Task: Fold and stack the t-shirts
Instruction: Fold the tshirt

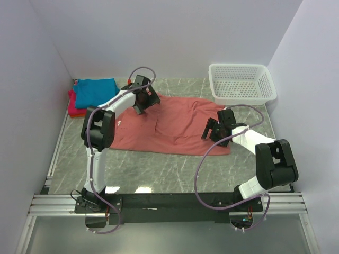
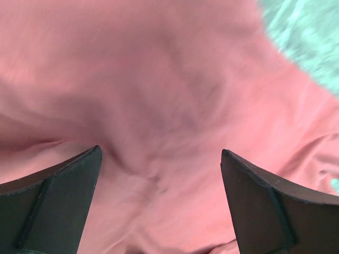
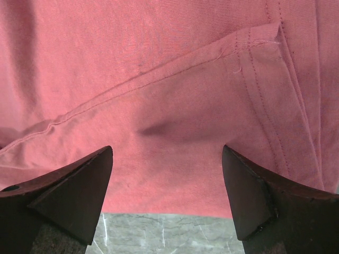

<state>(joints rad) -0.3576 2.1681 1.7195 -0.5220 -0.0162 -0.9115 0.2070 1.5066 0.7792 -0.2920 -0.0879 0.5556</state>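
The salmon-red t-shirt (image 1: pixel 169 127) lies spread and wrinkled across the middle of the table. My left gripper (image 1: pixel 144 102) hovers over its far left part, open; in the left wrist view its two fingers (image 2: pixel 63 196) frame blurred red cloth (image 2: pixel 159 106) with nothing between them. My right gripper (image 1: pixel 212 132) is open over the shirt's near right edge, where the right wrist view shows a stitched hem (image 3: pixel 254 42) and the cloth's edge (image 3: pixel 164 190) meeting the marble. A teal-blue t-shirt (image 1: pixel 95 90) sits folded on a magenta-pink one (image 1: pixel 74 108) at the far left corner.
A white mesh basket (image 1: pixel 242 83) stands at the far right corner. White walls close in the table at the left, back and right. Grey marble tabletop (image 1: pixel 159 169) shows in front of the shirt, with the arm bases (image 1: pixel 169 203) at the near edge.
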